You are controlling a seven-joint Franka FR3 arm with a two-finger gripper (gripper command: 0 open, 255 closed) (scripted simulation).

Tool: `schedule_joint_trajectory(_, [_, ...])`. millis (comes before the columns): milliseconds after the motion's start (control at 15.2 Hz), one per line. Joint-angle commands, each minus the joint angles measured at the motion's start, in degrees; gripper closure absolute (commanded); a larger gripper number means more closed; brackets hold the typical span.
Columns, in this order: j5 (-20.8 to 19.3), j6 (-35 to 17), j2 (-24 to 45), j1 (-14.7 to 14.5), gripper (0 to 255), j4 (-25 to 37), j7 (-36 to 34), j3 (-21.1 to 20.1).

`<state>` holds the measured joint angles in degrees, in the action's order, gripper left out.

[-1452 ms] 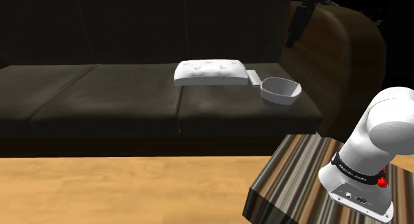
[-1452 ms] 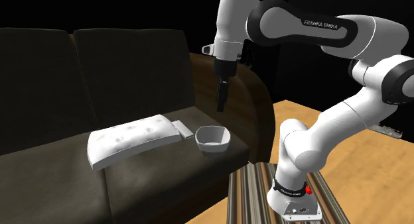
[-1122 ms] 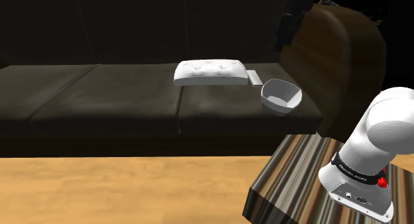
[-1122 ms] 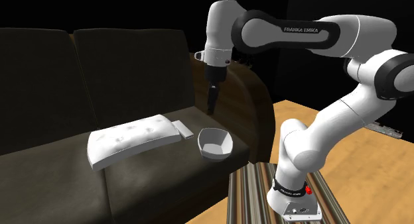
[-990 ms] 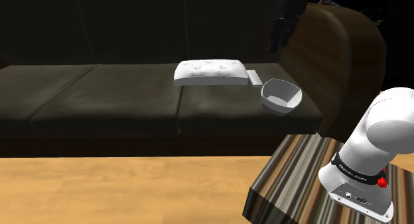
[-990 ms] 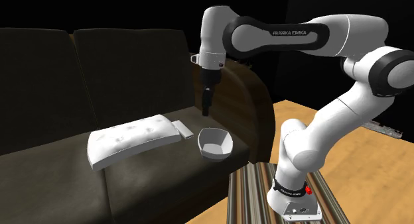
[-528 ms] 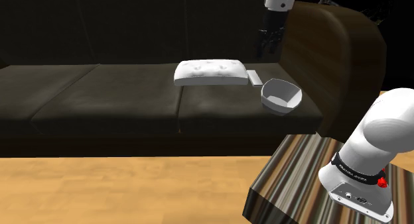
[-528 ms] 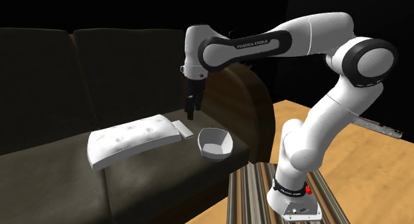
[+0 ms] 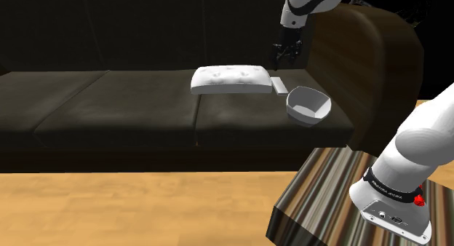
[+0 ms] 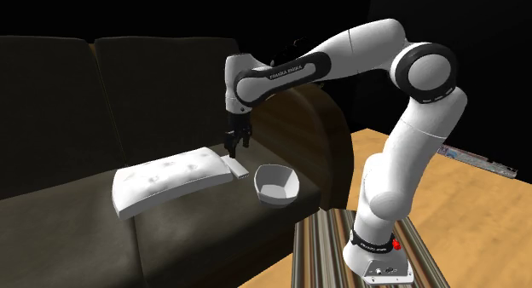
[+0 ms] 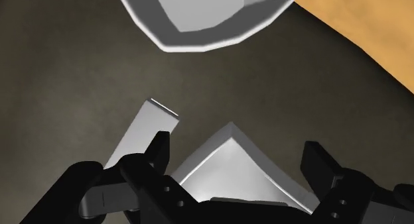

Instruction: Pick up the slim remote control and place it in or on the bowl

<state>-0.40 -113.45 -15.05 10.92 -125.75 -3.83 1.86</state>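
dark sofa (image 9: 145,106), one white cushion (image 9: 229,79), one slim remote (image 9: 277,85), one bowl (image 9: 308,105), end effector (image 10: 236,146) spread near remote

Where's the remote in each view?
Shoulder view: the remote lies on the sofa seat, in the gap between the white cushion and the bowl, with the gripper above it.
Second exterior view: the remote is in the same gap, just under the gripper.
Wrist view: the remote is a grey strip beside the cushion's corner, pointing toward the bowl, next to the open gripper.
Shared landmark: the bowl.
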Motion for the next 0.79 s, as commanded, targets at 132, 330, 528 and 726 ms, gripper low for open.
schedule_joint_trajectory(132, [-0.3,-3.0,7.6,1.7,0,4.0,-1.7,1.4])
schedule_joint_trajectory(330, [-0.2,-4.8,13.0,2.9,0,7.0,-2.8,2.7])
schedule_joint_trajectory(528, [0.1,-6.3,18.4,4.1,0,10.4,-3.8,3.9])
schedule_joint_trajectory(726, [0.7,-7.5,23.8,5.3,0,14.2,-4.6,5.0])
